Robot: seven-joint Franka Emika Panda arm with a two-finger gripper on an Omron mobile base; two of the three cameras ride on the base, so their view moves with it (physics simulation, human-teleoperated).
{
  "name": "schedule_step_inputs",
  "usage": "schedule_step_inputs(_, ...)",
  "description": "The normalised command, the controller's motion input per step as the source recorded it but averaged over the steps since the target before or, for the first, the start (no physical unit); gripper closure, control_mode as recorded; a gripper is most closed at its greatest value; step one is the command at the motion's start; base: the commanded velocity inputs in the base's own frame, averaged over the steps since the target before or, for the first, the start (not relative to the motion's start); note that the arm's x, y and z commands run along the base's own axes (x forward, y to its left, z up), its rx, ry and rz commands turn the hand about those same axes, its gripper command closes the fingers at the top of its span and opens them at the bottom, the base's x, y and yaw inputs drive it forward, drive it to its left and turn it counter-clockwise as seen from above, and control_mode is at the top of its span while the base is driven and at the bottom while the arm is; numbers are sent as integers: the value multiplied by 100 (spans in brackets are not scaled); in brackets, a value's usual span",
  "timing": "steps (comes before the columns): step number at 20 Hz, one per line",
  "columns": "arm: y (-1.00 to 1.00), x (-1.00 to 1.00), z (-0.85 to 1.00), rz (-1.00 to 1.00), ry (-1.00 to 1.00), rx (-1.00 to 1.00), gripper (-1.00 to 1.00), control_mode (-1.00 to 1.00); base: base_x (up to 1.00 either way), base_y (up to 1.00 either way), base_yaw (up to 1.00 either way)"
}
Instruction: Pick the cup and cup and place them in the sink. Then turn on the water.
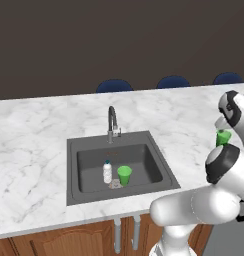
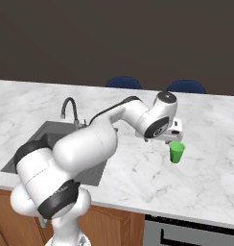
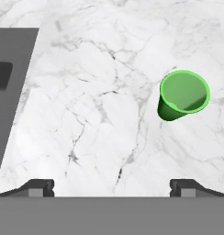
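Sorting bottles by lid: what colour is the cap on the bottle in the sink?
Blue, on the white bottle; left base view.

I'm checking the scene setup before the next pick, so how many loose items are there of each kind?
Green cups: 2, one in the sink, one on the counter.
White bottle with blue cap: 1.
Total: 3.

arm reaching right, jaws wide (holding nothing)

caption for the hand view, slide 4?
Open hand above the marble counter, upright green cup ahead, sink edge alongside.
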Motion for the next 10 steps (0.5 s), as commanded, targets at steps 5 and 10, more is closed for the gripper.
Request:
schedule_step_inputs(5,-4,11,-28,0,2,0,-100,-100,0,0,0)
schedule_step_inputs(10,-15,14,-8,0,0,0,-100,-100,0,0,0)
